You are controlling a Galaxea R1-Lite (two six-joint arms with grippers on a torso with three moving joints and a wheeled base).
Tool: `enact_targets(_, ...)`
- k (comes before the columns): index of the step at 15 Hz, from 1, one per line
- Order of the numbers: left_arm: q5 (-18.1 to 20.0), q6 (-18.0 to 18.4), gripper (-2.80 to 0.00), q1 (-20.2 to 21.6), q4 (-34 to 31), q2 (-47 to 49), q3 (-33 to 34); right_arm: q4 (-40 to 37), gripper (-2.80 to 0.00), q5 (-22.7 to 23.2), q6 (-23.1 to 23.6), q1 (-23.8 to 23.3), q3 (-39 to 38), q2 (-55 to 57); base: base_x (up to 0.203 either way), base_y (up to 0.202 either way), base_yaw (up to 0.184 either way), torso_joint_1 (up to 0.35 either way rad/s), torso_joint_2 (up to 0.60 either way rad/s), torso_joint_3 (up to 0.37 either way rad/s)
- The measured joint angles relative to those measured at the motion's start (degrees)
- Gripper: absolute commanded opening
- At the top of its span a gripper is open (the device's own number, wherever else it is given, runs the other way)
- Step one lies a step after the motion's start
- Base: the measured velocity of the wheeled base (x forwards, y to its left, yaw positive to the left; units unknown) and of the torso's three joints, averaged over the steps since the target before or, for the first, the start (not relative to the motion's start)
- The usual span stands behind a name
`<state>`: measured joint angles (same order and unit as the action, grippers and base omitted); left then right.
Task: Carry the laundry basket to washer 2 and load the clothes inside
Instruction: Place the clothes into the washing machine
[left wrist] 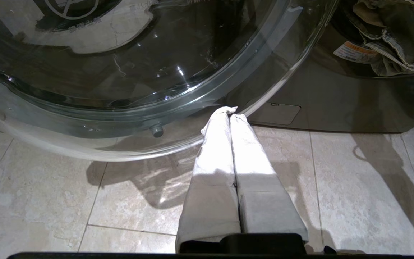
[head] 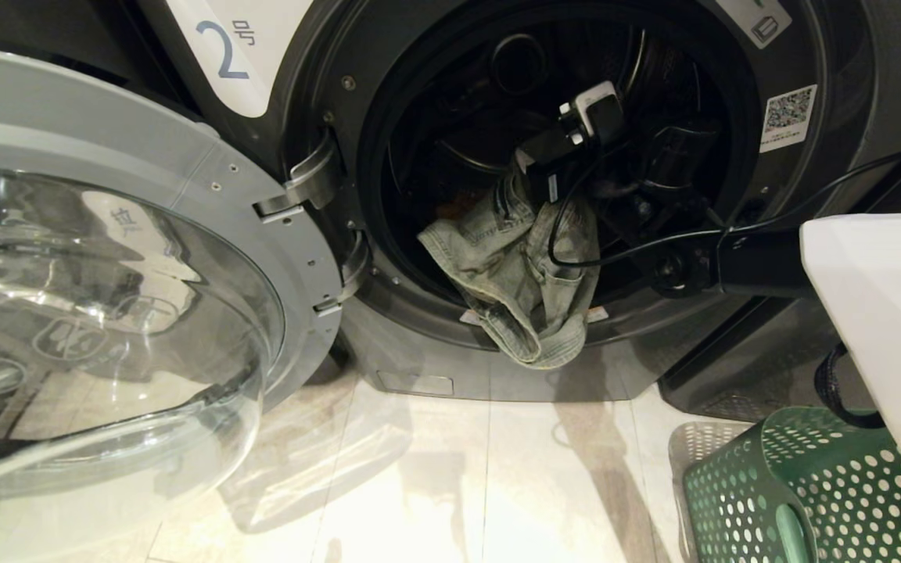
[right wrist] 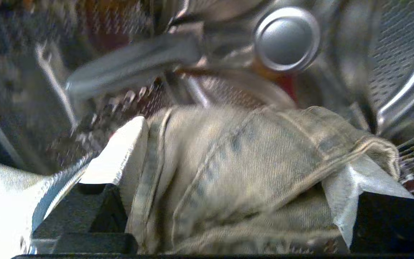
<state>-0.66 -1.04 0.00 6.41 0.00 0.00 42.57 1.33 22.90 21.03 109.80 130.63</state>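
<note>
Washer 2 (head: 873,94) fills the upper frame of the head view, its glass door (head: 106,313) swung wide at the left over the tiled floor (head: 435,485). The basket (head: 795,500) stands at the lower right, beside the washer. A grey denim garment (head: 521,274) hangs out over the drum's lip at centre. The right pincer (right wrist: 235,172) is inside the drum, fingers spread wide, the denim bunched between them and touching both. The left pincer (left wrist: 230,111) is clenched, empty, low beside the door.
</note>
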Motion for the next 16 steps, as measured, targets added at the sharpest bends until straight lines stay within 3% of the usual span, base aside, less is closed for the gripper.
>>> enact_targets(4,-0.01,-0.01,-2.80,0.00,0.00,0.00,0.00,-2.64,0.00,0.04,0.75,-0.28,-1.35,-0.40,0.000,0.000,0.000,0.000,0.00,0.000)
enact_targets(8,-0.02,-0.01,-2.80,0.00,0.00,0.00,0.00,-12.09,0.00,0.18,0.75,-1.52,-3.31,-1.23,0.000,0.000,0.000,0.000,0.00,0.000)
enact_targets(12,0.00,-0.01,-2.80,0.00,0.02,0.00,0.00,-9.98,0.00,0.25,0.69,-1.77,-4.38,-3.68,0.000,0.000,0.000,0.000,0.00,0.000)
enact_targets(16,-0.02,-0.04,-2.80,0.00,0.00,0.00,0.00,-9.91,0.00,0.75,-0.94,-1.35,-11.32,-9.03,0.000,0.000,0.000,0.000,0.00,0.000)
